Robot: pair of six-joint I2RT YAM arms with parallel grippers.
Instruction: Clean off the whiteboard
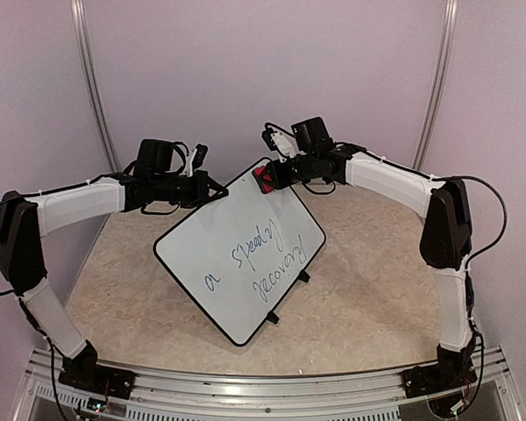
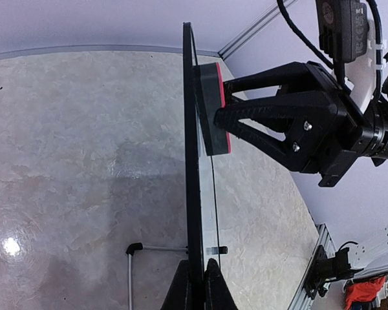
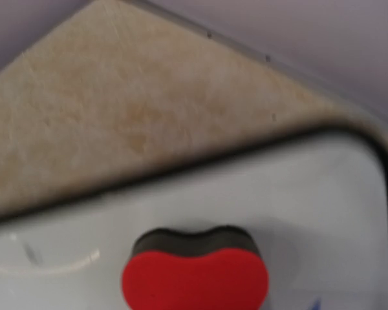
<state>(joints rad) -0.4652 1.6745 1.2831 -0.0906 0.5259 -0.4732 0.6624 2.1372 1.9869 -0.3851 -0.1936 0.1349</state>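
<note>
On the left pincer point(image 1: 216, 195) the fingers point(image 2: 181, 289) are seen pressed together on the rim of the board point(image 1: 245, 254), which is pinched at its upper left edge. From that pincer the board is spread away to the right and toward the arm bases. It is tilted, with its white face turned upward and small black feet point(image 1: 303, 277) shown along its lower right edge. In the left wrist view the board is seen edge-on, running straight out from between the fingers. Dark handwriting point(image 1: 259, 259) is carried across the middle and lower right of the face, a short way below the right pincer point(image 1: 277, 175). Between that pincer's two fingers a red eraser point(image 1: 264, 180) is gripped by its red back. Its dark pad is laid against the face at the board's far corner. In the right wrist view the eraser is shown straight ahead, on bare white surface just inside the rounded corner. Beyond the rim, the table point(image 3: 103, 97) is seen.
</note>
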